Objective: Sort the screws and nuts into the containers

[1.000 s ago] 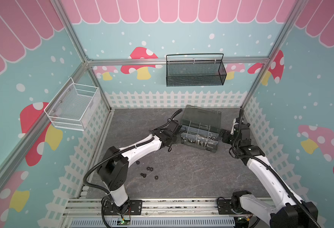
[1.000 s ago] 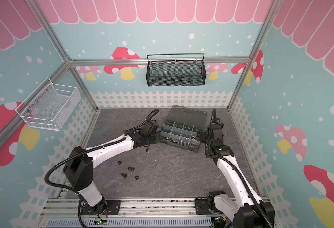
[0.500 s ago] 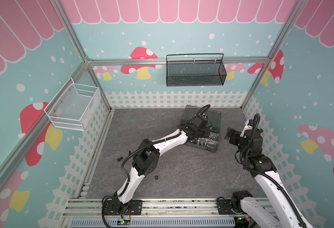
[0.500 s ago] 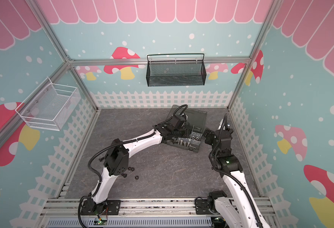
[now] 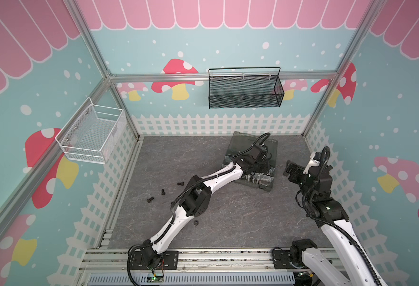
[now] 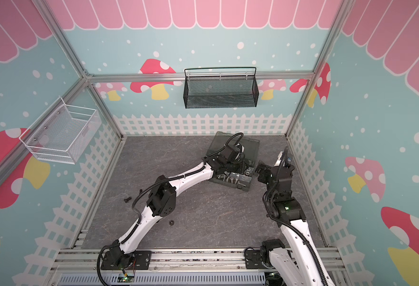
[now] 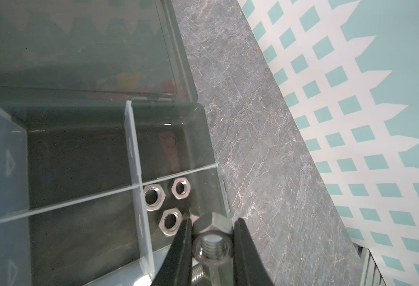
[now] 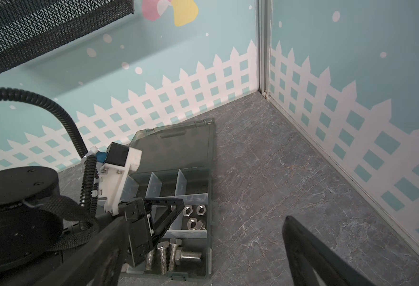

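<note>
One silver nut [image 7: 212,245] is clamped in the left fingers [image 7: 178,247] over the nut compartment [image 7: 203,198]; release there is judged the next move. The right fingers [image 8: 314,255] are spread, empty.

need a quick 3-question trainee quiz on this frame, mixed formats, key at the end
1. True or false: the left gripper is shut on a black screw.
2. What lies in the organizer box compartment at the left gripper's tips? A) silver nuts B) black screws C) nothing
3. Fill in: the right gripper, beside the box, has its jaws ____.

Key: 1 false, it holds a silver nut; 2 A; 3 open.
</note>
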`<state>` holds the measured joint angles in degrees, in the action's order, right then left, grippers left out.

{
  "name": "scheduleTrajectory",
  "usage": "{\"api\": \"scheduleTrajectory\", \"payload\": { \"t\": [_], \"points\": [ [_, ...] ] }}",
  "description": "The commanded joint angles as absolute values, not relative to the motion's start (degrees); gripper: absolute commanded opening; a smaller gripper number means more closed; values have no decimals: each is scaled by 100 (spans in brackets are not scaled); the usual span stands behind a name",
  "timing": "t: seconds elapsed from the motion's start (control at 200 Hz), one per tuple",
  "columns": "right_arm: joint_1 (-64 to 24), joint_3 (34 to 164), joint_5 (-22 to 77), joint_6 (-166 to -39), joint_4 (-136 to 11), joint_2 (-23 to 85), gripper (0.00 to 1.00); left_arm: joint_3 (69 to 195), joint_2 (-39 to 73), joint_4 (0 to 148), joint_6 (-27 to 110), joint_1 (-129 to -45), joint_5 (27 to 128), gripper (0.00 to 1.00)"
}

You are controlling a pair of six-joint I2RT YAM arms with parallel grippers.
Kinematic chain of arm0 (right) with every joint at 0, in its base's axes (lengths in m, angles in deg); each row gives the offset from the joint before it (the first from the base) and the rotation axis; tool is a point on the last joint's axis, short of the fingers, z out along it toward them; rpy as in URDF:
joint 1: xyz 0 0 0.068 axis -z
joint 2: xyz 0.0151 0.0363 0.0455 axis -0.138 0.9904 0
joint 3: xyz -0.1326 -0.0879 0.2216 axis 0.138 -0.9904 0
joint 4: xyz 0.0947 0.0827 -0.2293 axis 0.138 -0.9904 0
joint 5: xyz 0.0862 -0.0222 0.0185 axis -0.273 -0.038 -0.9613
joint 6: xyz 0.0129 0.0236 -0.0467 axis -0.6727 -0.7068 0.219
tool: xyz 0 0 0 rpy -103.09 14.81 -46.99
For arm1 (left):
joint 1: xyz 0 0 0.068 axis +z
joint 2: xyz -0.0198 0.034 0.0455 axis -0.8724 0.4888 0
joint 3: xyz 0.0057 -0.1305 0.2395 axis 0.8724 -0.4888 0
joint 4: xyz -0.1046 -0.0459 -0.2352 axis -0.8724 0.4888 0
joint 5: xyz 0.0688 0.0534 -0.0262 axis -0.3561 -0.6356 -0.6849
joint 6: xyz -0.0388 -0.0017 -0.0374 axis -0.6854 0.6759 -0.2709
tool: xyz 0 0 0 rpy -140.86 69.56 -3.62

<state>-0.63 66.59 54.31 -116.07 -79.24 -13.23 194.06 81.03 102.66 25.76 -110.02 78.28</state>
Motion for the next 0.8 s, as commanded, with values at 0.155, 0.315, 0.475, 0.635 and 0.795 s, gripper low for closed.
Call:
{"api": "scheduleTrajectory", "payload": {
  "t": [0.155, 0.315, 0.475, 0.635, 0.795],
  "points": [
    [-40, 6642, 5424, -11625, -7713, -1316, 98, 19963, 8362, 10550, 2627, -11032, 7893, 46],
    [-34, 6687, 5374, -11550, -7709, -1278, 98, 19794, 7965, 10638, 2653, -11031, 7527, 50],
    [-34, 6730, 5442, -11550, -7683, -1324, 98, 18837, 7033, 10630, 2543, -10993, 7084, 52],
    [-34, 6804, 5536, -11619, -7672, -1351, 98, 17163, 5652, 10545, 2363, -10847, 6603, 56],
    [-36, 6745, 5621, -11754, -7666, -1319, 98, 15202, 3987, 10419, 2289, -10477, 6153, 71]
  ]
}}
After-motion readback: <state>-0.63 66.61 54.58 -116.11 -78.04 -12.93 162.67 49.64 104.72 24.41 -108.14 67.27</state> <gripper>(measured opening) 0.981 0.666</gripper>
